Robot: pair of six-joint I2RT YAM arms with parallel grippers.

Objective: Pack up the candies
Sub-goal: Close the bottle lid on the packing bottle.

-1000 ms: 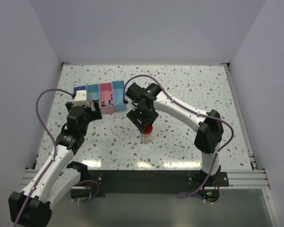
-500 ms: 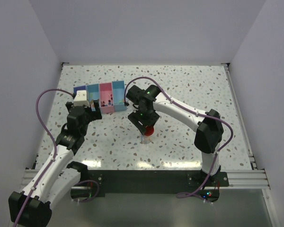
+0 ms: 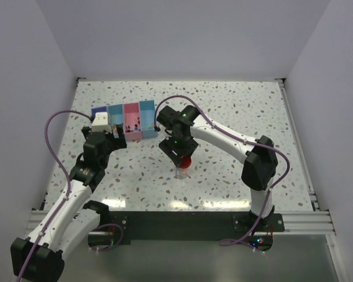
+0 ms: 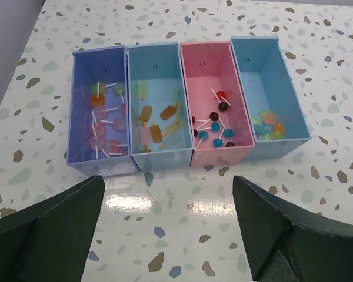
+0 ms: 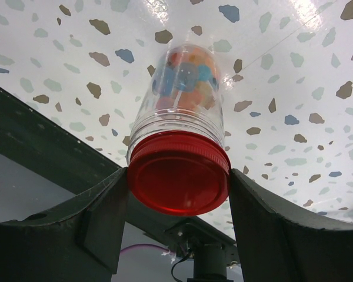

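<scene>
**Top and wrist views.** On the glossy, speckled table, the matte dark right fingers are clamped on opposite sides of a round red lid. The lid is smooth and slightly translucent, and it caps a clear plastic jar with a ribbed neck. The candies, tiny orange, blue and pink pieces, fill the jar's far end; whether its base rests on the table cannot be told. At 10 o'clock from the jar stands a row of four rectangular, thin-walled plastic bins: violet, light blue, pink, light blue. More small candies are heaped in the rightmost bin. The other bins hold stick lollipops and bar-shaped sweets. The left fingers are spread wide and hold nothing, at 6 o'clock of the bins.
</scene>
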